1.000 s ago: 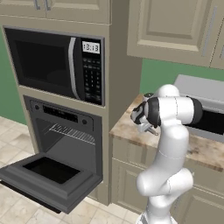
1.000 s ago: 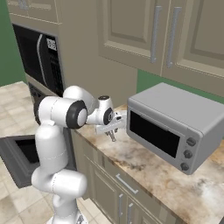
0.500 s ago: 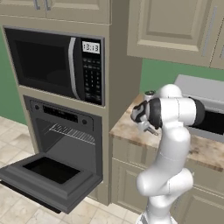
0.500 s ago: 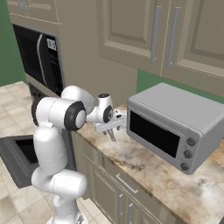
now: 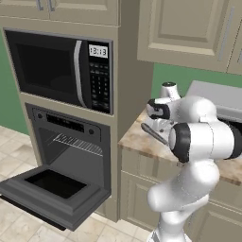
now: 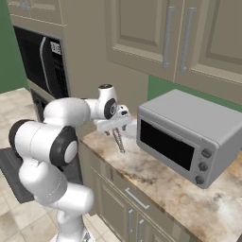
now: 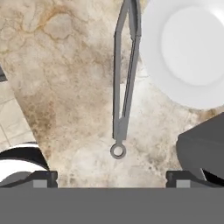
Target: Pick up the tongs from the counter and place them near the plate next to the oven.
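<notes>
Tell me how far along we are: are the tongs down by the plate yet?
It looks nearly done. The tongs appear to lie on the counter, right beside the white plate. Nothing is in hand: the fingers are spread wide, clear of the tongs' ring end. What is probably left is lifting the gripper away.
</notes>
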{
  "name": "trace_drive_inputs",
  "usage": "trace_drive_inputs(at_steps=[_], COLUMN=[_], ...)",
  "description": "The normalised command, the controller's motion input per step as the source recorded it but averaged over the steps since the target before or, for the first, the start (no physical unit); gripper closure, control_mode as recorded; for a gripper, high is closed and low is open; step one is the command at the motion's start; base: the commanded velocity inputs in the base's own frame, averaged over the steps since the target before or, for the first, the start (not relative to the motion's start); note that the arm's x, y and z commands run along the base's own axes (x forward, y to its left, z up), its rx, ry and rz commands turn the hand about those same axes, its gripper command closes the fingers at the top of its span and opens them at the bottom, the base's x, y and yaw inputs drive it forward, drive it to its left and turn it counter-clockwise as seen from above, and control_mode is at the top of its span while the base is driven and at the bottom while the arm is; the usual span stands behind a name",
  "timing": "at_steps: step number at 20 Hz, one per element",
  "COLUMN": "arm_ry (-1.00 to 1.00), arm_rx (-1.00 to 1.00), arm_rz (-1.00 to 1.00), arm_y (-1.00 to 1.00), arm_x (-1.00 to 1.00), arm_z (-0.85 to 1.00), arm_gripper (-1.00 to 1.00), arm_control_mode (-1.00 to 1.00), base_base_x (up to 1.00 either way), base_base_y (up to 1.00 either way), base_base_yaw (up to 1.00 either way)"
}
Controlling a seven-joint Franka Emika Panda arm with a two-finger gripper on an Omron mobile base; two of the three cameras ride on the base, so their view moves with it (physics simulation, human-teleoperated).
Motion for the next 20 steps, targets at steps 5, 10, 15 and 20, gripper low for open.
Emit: trace_drive_inputs(at_steps=[5, 10, 15, 20], arm_ry=[0.0, -0.01, 0.0, 0.0], arm_rx=[0.03, 0.17, 0.27, 0.08], arm_rz=[-0.11, -0.2, -0.25, -0.2], arm_y=[0.36, 0.48, 0.0, 0.13], arm_x=[-0.69, -0.76, -0.5, -0.69], arm_z=[0.99, 0.7, 0.78, 0.21], arm_gripper=[-1.0, -1.0, -1.0, -1.0], arm_control_mode=[-1.0, -1.0, -1.0, -1.0], base_base_x=[0.0, 0.0, 0.0, 0.0], base_base_y=[0.0, 0.0, 0.0, 0.0], base_base_yaw=[0.0, 0.0, 0.0, 0.0])
